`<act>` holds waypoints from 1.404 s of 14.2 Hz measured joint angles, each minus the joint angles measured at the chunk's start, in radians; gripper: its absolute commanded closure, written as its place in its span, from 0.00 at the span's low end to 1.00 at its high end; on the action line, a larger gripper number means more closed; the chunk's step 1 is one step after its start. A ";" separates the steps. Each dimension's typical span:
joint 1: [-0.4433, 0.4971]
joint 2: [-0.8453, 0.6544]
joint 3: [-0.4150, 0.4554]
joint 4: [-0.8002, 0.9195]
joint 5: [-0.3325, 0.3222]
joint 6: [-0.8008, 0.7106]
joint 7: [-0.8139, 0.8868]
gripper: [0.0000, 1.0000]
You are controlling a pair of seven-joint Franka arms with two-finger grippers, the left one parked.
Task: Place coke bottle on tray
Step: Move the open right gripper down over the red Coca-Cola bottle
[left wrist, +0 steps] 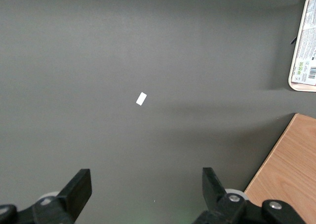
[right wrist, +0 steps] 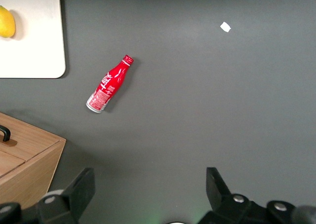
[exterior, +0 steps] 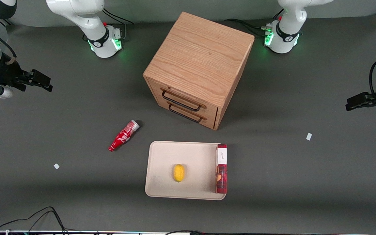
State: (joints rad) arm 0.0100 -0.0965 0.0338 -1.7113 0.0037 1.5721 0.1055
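The coke bottle (exterior: 123,135) is small and red with white lettering. It lies on its side on the grey table, beside the tray and toward the working arm's end, cap nearer the front camera. It also shows in the right wrist view (right wrist: 109,84). The cream tray (exterior: 163,169) lies in front of the drawer cabinet and shows partly in the right wrist view (right wrist: 34,51). My gripper (exterior: 42,81) hangs open and empty high above the table at the working arm's end, well away from the bottle; its fingers (right wrist: 81,187) are spread wide.
A lemon (exterior: 179,172) and a flat red box (exterior: 221,168) lie on the tray. A wooden drawer cabinet (exterior: 199,65) stands mid-table, farther from the front camera than the tray. Small white scraps (exterior: 56,166) (exterior: 309,136) lie on the table. Cables run along the front edge.
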 measured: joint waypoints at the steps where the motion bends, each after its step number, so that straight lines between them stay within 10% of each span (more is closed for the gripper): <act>1: 0.000 0.000 0.000 0.000 0.000 0.000 0.000 0.00; 11: 0.018 0.082 0.031 0.009 0.015 0.029 0.267 0.00; 20: 0.046 0.303 0.127 -0.137 0.016 0.406 0.706 0.00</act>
State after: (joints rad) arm 0.0557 0.2064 0.1606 -1.8482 0.0198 1.9782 0.8111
